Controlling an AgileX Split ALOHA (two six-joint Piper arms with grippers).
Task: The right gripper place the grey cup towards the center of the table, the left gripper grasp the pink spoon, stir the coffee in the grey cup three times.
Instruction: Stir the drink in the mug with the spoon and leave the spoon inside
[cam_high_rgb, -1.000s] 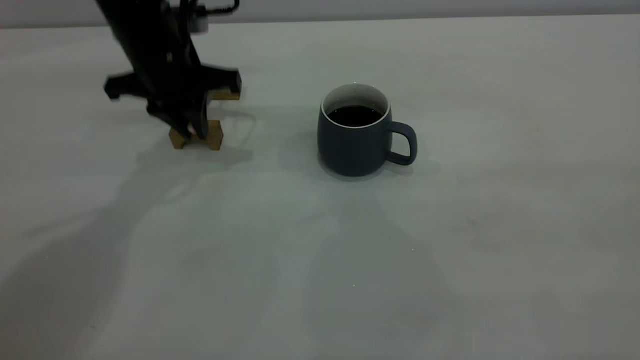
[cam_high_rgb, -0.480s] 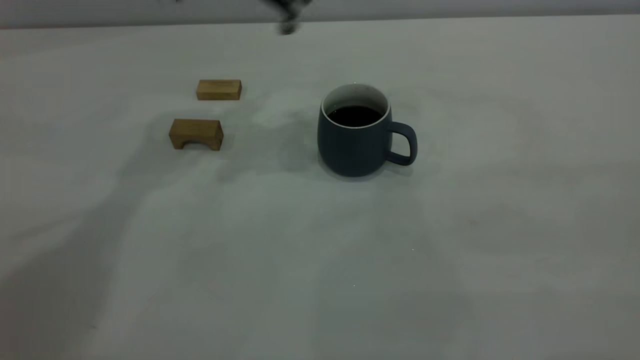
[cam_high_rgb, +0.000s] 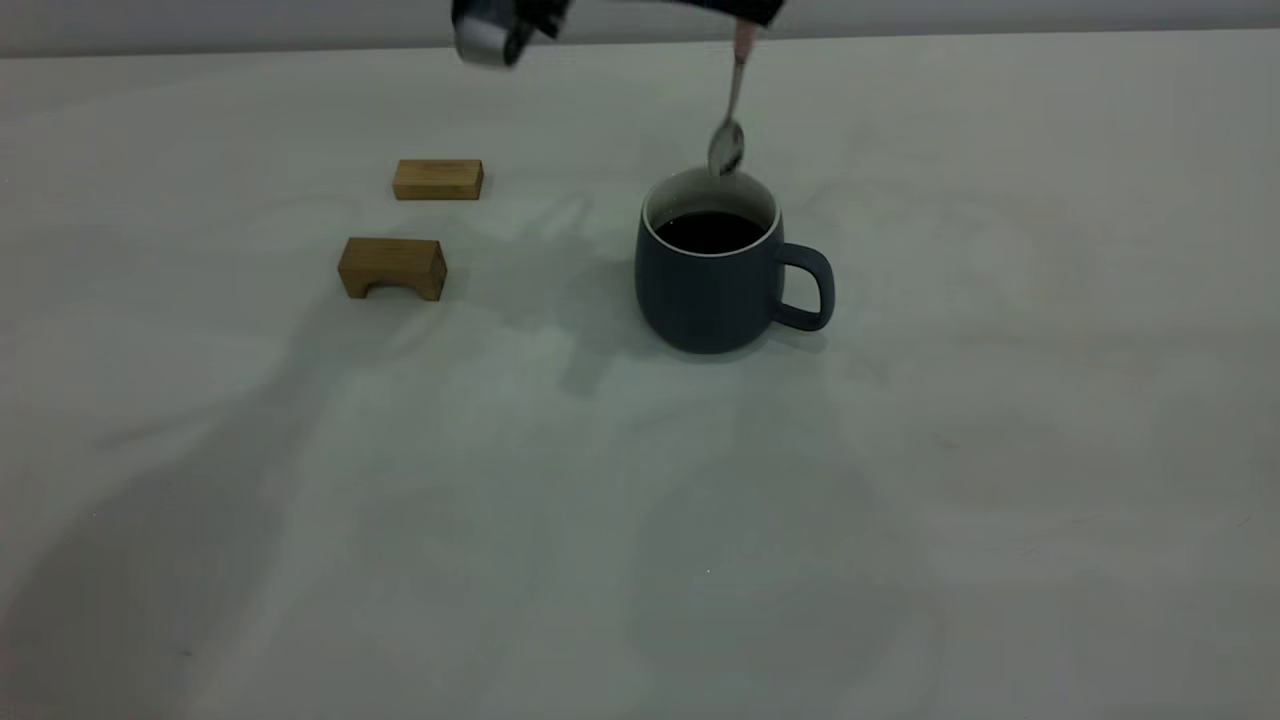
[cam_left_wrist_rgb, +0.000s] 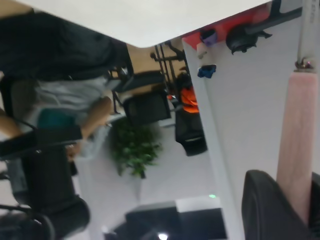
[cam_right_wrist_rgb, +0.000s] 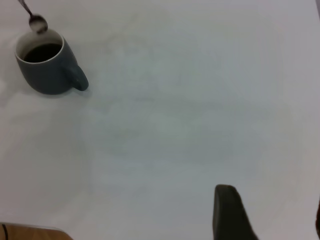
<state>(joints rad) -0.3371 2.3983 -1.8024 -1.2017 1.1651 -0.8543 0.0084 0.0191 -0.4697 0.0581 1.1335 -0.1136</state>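
The room was dim, and soft, broad shadows spread over the desk near my arms. The coffee showed a faint gloss. My left claw was blurred at the far edge.

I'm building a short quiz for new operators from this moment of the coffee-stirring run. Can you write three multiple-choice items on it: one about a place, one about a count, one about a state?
1. Where is the bowl of the pink spoon?
A. lying on the table
B. in the air just above the rim of the grey cup
C. resting on a wooden block

2. How many wooden blocks stand on the table?
A. one
B. two
C. four

3. What is the state of the grey cup?
A. tipped over
B. upright and empty
C. upright, holding the coffee

Answers:
1 B, the spoon hangs down from the left gripper, its bowl above the cup's far rim.
2 B, two brown blocks sit left of the cup in the exterior view.
3 C, dark liquid shows inside the standing cup.
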